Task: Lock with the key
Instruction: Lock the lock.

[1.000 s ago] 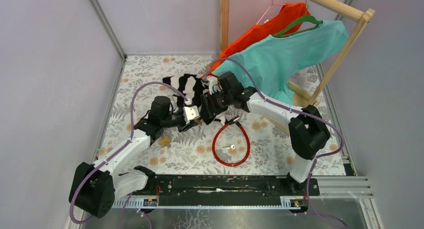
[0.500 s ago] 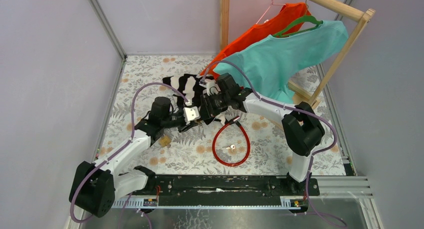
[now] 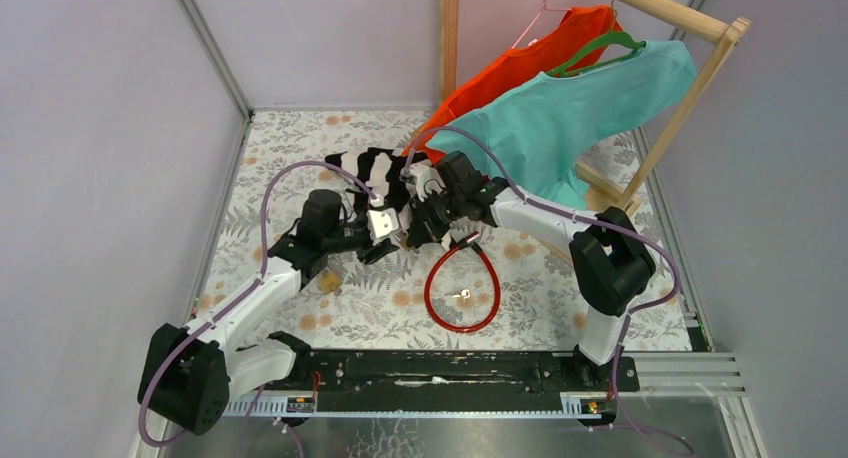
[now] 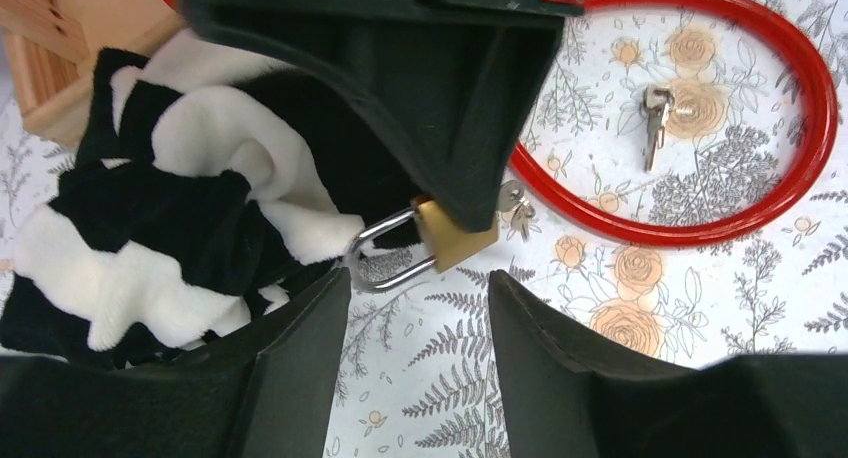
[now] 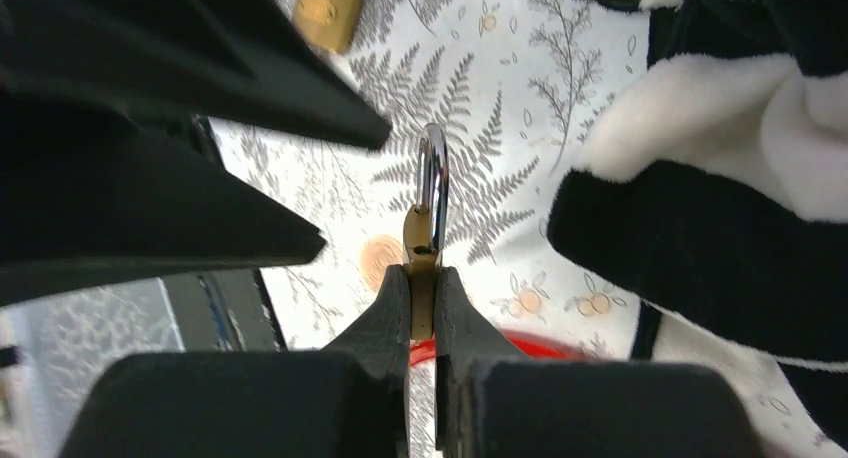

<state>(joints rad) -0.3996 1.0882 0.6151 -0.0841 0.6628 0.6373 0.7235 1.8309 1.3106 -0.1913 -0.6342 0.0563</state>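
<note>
The right gripper (image 5: 420, 283) is pinching the brass body of a padlock (image 5: 422, 240) flat between its fingers, with the steel shackle pointing away from the wrist. The left gripper (image 4: 418, 286) is hovering just beside it with its fingers spread, closing on nothing; the shackle is sitting just past the gap between them. In the left wrist view a key (image 4: 512, 206) is showing right at the keyhole end of the padlock, but whether it is seated in the lock cannot be told.

The padlock is hanging just above the table (image 3: 560, 268), near its middle, where the two arms are meeting. The table is wearing a pale covering printed with grey ferns and orange roses. A red cable (image 4: 650, 233) is lying on it in a loop near the right gripper, and loose keys (image 4: 655, 118) are resting inside that loop. A spare padlock (image 5: 322, 13) is lying on the print, apart from the one being held. A black-and-white cloth (image 4: 150, 278) is bunching up behind the grippers.

Plain lilac-grey walls (image 3: 100, 128) are closing in the table on three sides. At the far right a wooden rack (image 3: 695, 98) is standing, carrying an orange shirt (image 3: 520, 63) and a teal shirt (image 3: 570, 118) on hangers.
</note>
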